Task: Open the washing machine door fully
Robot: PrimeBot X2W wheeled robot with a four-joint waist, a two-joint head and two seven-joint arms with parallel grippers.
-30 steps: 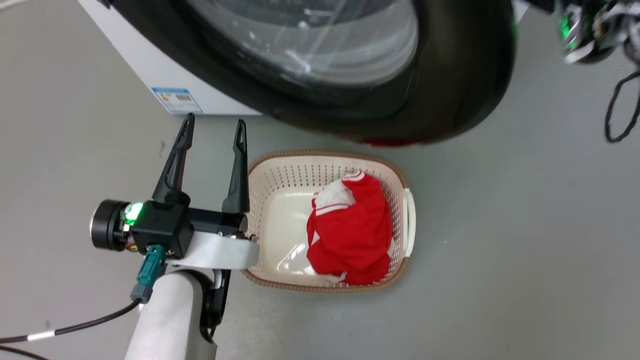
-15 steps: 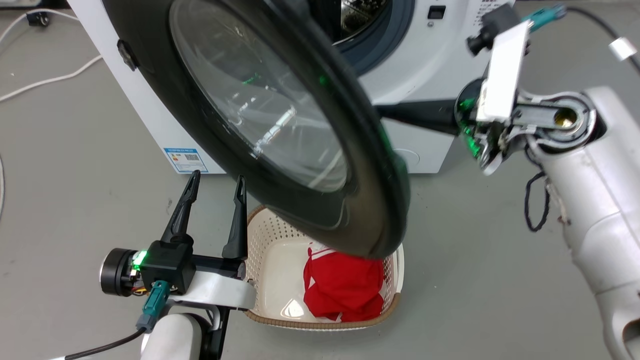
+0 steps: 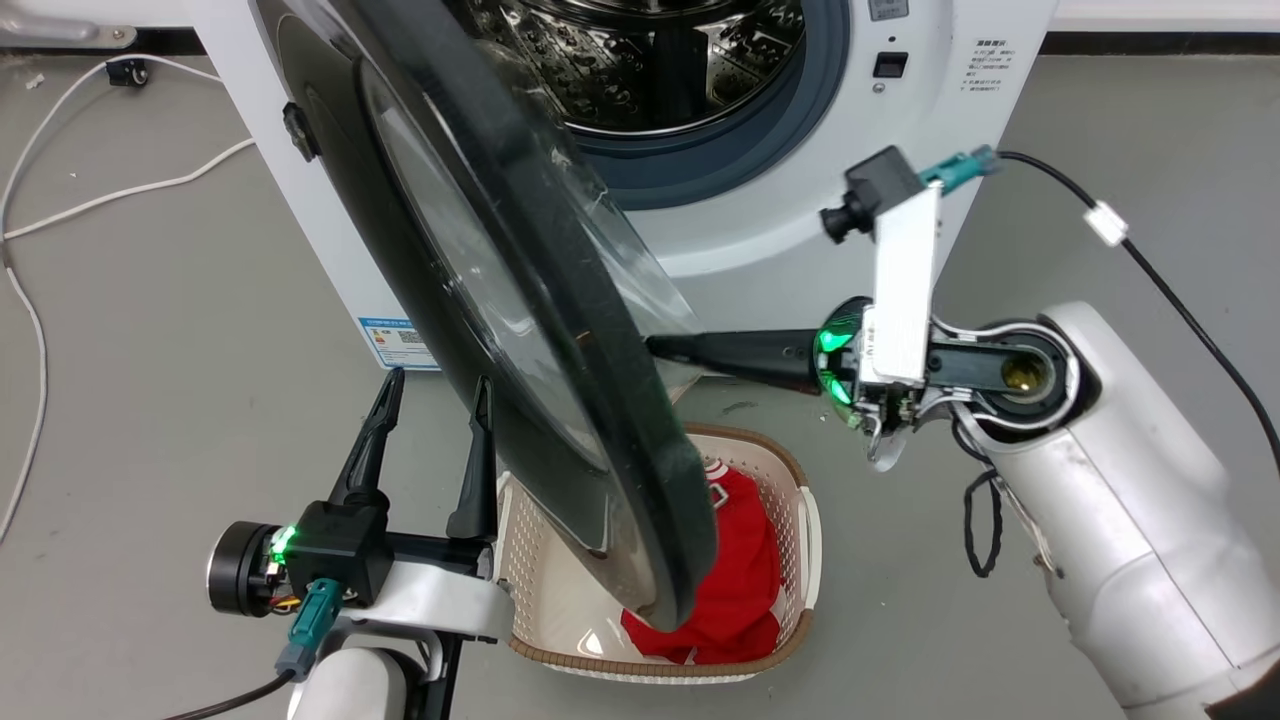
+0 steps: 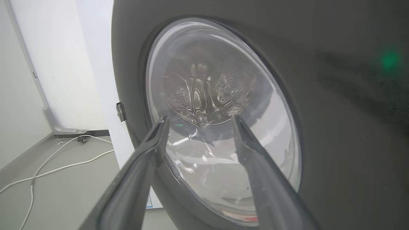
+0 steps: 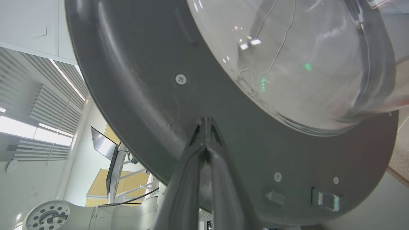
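Grey floor, door half open, right hand pinched

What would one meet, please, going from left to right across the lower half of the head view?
Thin white cable on the grey floor → left hand with two long dark fingers → cream perforated plastic basket → pale white right forearm.

The washing machine is white with a blue label, a grey gasket and a perforated steel drum; the washing machine door is glossy black around clear glass. The basket is cream, dotted with holes and brown-rimmed, and the garment in it is red with white stripes.
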